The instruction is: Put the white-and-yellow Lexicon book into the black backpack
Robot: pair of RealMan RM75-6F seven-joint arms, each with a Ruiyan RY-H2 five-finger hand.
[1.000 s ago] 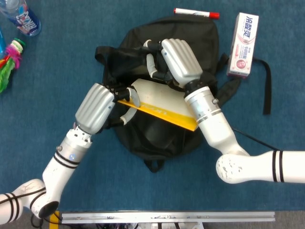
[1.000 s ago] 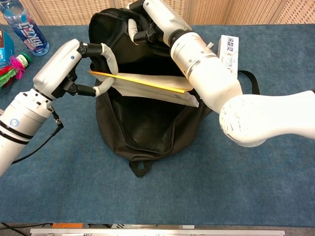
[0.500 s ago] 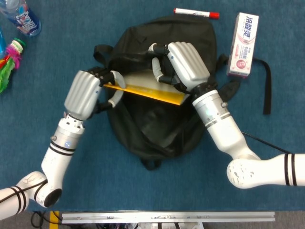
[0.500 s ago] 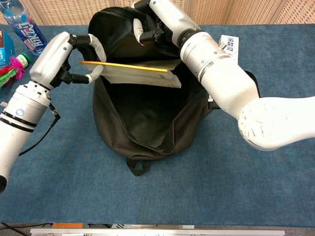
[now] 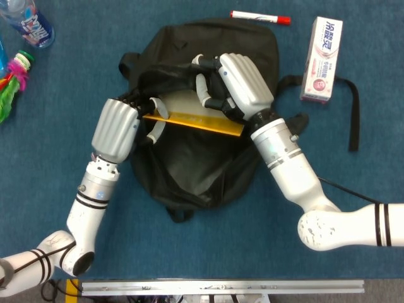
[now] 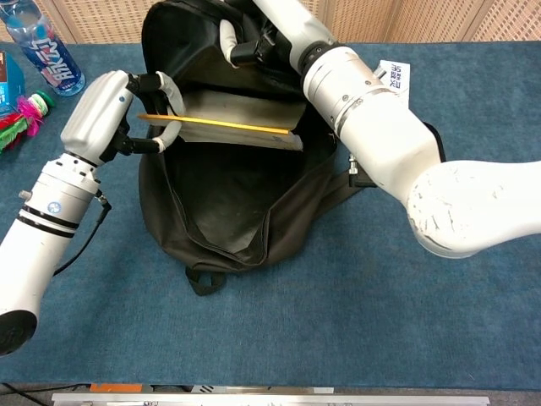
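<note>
Our left hand (image 6: 110, 110) grips Lexicon book (image 6: 228, 131), now tilted deeper into black backpack (image 6: 220, 220); right hand (image 5: 243, 85) holds mouth open; insertion underway.

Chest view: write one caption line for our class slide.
Left hand holds the Lexicon book over the open black backpack.

A blue felt-covered table (image 6: 355, 321) fills the scene, with a perforated beige wall panel (image 6: 397, 19) behind.
</note>
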